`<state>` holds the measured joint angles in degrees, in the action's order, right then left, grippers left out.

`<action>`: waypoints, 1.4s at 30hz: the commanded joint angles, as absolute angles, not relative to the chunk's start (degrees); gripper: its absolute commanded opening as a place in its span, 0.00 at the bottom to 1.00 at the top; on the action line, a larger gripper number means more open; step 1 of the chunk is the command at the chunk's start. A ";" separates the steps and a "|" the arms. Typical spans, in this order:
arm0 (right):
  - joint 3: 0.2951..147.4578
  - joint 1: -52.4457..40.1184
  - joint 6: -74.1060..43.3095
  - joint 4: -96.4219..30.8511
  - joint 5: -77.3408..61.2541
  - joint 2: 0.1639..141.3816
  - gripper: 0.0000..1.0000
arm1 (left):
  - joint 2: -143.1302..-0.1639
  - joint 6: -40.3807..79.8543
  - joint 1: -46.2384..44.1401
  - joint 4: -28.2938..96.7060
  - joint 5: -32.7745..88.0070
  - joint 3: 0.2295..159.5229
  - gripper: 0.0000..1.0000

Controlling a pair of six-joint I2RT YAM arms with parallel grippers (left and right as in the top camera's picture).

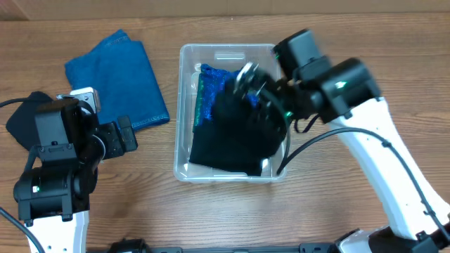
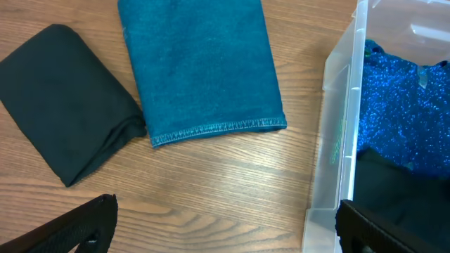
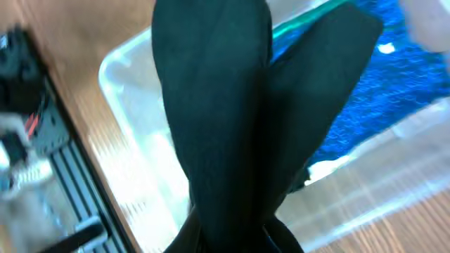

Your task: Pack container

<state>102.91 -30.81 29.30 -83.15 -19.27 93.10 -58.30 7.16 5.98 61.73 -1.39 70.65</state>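
Observation:
The clear plastic container point(image 1: 184, 105) stands mid-table and holds a sparkly blue cloth point(image 1: 213, 79). My right gripper point(image 1: 259, 98) is over the container, shut on a black cloth point(image 1: 232, 140) that hangs down into it; the cloth point(image 3: 225, 126) fills the right wrist view and hides the fingers. My left gripper point(image 2: 225, 228) is open and empty, high over the table just left of the container's wall point(image 2: 337, 140). A folded teal cloth point(image 1: 119, 77) and a folded black cloth point(image 2: 63, 126) lie on the table to the left.
The right arm's white link point(image 1: 380, 161) crosses the table's right side. The left arm's wrist point(image 1: 53, 176) sits at front left over the second black cloth. Bare wood lies between the teal cloth and the container.

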 commanded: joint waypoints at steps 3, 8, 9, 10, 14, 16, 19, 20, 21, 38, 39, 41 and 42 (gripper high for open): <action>91.77 -37.36 35.05 -81.49 -18.65 94.54 0.04 | -58.50 7.75 5.69 61.49 -1.91 71.83 1.00; 86.41 -35.68 20.64 -59.72 7.90 94.54 1.00 | -58.50 7.75 5.69 61.25 -1.89 71.83 1.00; 86.50 -34.35 13.67 -53.98 18.15 94.52 1.00 | -58.50 7.75 5.69 61.36 -1.89 71.83 1.00; 86.91 -33.82 12.08 -52.56 21.34 94.52 1.00 | -58.50 7.75 5.69 61.49 -1.89 71.83 1.00; 88.18 -33.41 7.01 -50.11 29.65 92.86 1.00 | -58.50 7.75 5.69 61.52 -1.89 71.83 1.00; 88.20 -32.97 -3.46 -49.71 36.60 89.19 1.00 | -58.50 7.73 5.69 61.49 -1.93 71.83 1.00; 88.20 -26.26 -12.49 -50.57 27.79 82.00 1.00 | -58.50 7.73 5.69 61.63 -2.42 71.83 1.00; 88.20 -23.31 -12.47 -51.27 21.34 80.66 1.00 | -58.50 7.73 5.69 62.13 -3.73 71.83 1.00; 88.20 -19.25 -12.47 -53.10 13.93 79.53 1.00 | -58.50 7.92 5.72 62.65 -6.24 71.83 1.00; 84.25 -0.51 -12.45 -66.11 3.29 82.63 1.00 | -97.82 11.49 52.86 35.83 19.14 71.85 1.00; 84.25 -0.51 -12.45 -66.13 3.29 83.15 1.00 | -99.42 10.55 52.86 33.85 20.69 71.85 1.00; 84.23 -0.51 -12.43 -65.93 3.29 84.53 1.00 | -102.43 8.75 52.88 31.53 22.13 71.85 1.00; 84.23 -0.51 -12.43 -65.84 3.29 85.03 1.00 | -104.22 8.75 52.97 30.79 22.15 71.85 1.00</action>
<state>84.58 -0.69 -12.01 -66.41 3.36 83.72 -99.85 12.25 52.88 32.84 17.82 71.24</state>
